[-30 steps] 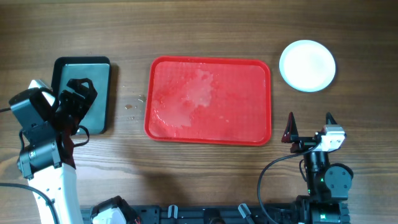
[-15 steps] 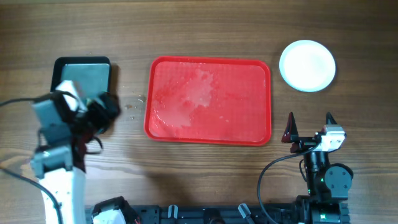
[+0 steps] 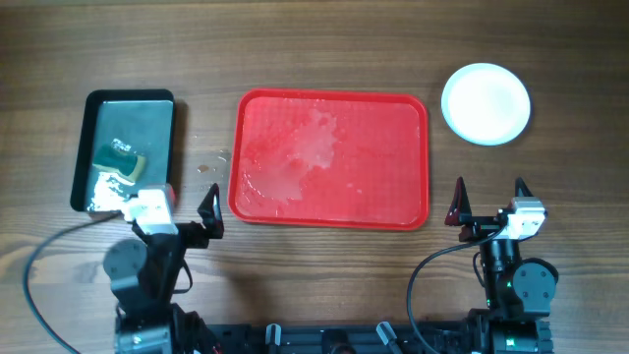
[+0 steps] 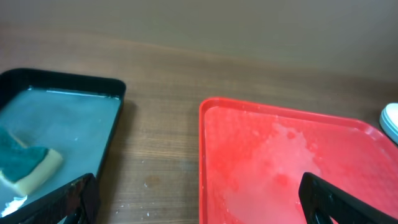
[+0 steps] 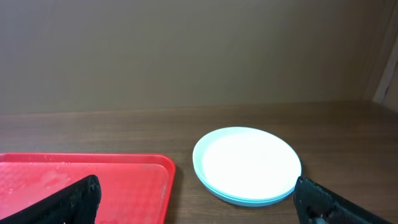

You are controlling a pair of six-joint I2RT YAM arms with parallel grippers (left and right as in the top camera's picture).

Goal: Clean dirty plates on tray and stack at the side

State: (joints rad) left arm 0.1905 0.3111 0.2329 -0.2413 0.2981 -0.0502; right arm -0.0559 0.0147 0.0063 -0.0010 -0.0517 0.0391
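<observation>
The red tray (image 3: 393, 128) lies mid-table with a wet, soapy patch and no plates on it; it also shows in the left wrist view (image 4: 348, 155) and the right wrist view (image 5: 124, 180). The plates (image 3: 486, 103) are stacked at the far right of the table, white on top of aqua-blue, also in the right wrist view (image 5: 247, 163). My left gripper (image 3: 169, 214) is open and empty near the table's front edge, left of the tray. My right gripper (image 3: 488, 201) is open and empty at the front right, below the plate stack.
A dark teal-black tray (image 3: 147, 118) at the left holds water and a green-and-yellow sponge (image 3: 120, 160), also in the left wrist view (image 4: 25, 168). Small crumbs or droplets (image 3: 208, 165) lie on the wood between the two trays.
My left arm has pulled back from over the dark tray to the table's front edge. The sponge now lies uncovered in the dark tray. The right arm has not moved.
</observation>
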